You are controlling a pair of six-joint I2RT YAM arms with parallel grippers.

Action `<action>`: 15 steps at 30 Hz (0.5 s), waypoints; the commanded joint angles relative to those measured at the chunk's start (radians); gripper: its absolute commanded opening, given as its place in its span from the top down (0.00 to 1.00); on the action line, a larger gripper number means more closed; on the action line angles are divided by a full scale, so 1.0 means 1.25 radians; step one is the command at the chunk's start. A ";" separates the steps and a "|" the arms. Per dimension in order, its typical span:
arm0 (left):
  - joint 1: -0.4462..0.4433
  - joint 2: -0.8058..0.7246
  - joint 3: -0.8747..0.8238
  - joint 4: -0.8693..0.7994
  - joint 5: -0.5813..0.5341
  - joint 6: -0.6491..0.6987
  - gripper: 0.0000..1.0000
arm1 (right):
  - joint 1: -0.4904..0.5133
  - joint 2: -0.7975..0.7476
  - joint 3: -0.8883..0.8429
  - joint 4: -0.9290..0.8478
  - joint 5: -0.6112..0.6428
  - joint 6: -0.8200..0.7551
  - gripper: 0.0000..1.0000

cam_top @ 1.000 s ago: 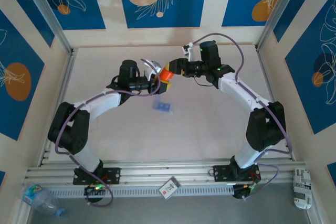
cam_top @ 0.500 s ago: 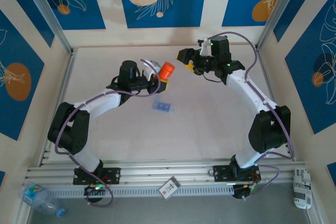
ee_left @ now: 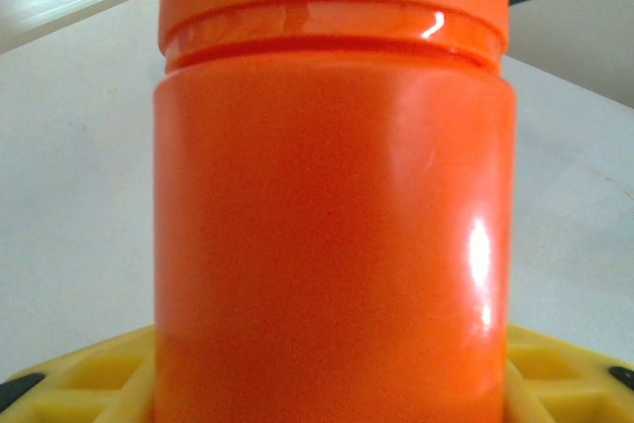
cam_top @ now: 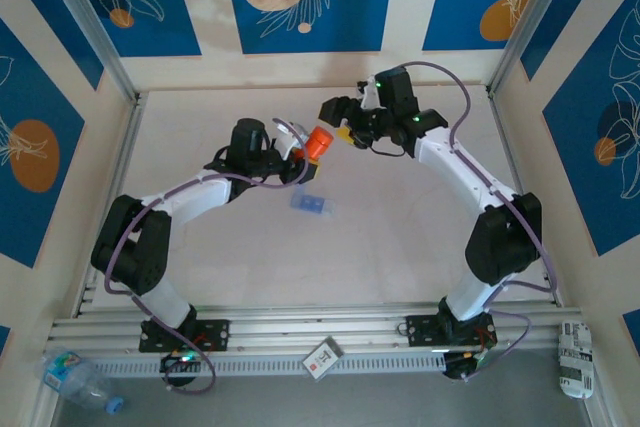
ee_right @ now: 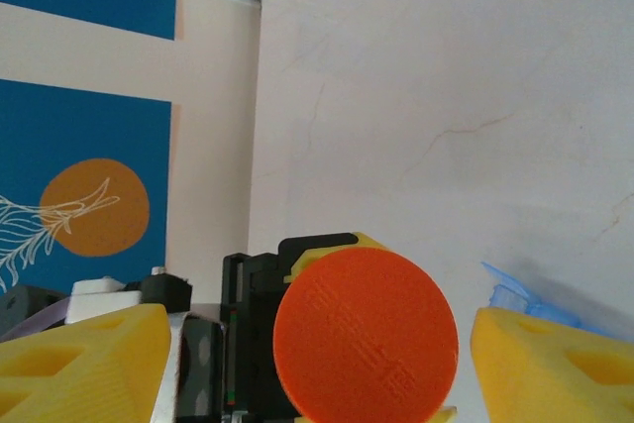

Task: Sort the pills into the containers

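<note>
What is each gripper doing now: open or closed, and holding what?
Left gripper: closed on the orange cylindrical plastic bottle.
Right gripper: open, holding nothing, facing the bottle's cap.

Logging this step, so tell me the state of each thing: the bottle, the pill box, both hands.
orange bottle: capped, gripped by the left hand.
left hand: shut on the orange bottle.
right hand: open, fingers either side of the cap.
blue pill box: lying free on the table; lids unclear.

No text can be read: the print on the small white card and the raised pattern on the lid of the orange bottle are illegible.
</note>
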 commanded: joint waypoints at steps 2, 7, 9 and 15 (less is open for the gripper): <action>-0.010 -0.025 0.023 0.000 -0.004 0.030 1.00 | 0.016 0.024 0.029 -0.044 0.023 -0.001 0.21; -0.012 -0.026 0.024 0.000 -0.004 0.031 1.00 | 0.026 0.032 0.025 -0.045 0.019 -0.004 0.27; -0.013 -0.025 0.025 0.001 -0.004 0.030 1.00 | 0.030 0.035 0.022 -0.046 0.017 -0.007 0.30; -0.013 -0.024 0.026 0.009 -0.005 0.024 1.00 | 0.038 0.030 0.010 -0.042 0.012 -0.019 0.52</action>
